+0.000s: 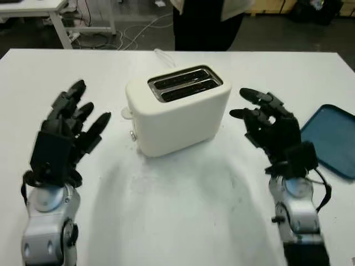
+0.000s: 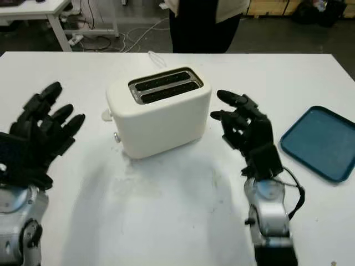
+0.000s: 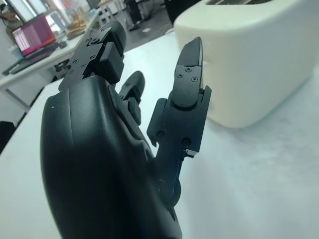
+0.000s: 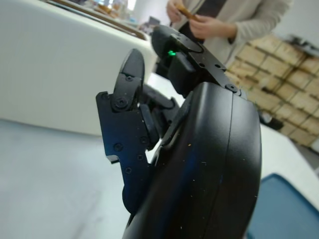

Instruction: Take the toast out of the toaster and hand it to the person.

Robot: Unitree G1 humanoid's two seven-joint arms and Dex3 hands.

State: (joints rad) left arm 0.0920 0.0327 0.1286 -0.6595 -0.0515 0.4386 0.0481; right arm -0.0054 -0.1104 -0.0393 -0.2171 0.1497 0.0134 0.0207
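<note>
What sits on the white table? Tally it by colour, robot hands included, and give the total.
Cream: 1, the toaster
Blue: 1, the tray
Black: 2, the open left hand and open right hand, flanking the toaster
Total: 4

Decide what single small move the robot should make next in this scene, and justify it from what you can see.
Probably draw the right hand back, as the toast has been handed over. Both hands are open and hold nothing, the left hand on the toaster's other side. No toast rises above the slots, and the person already holds the toast. The person stands beyond the table.
</note>
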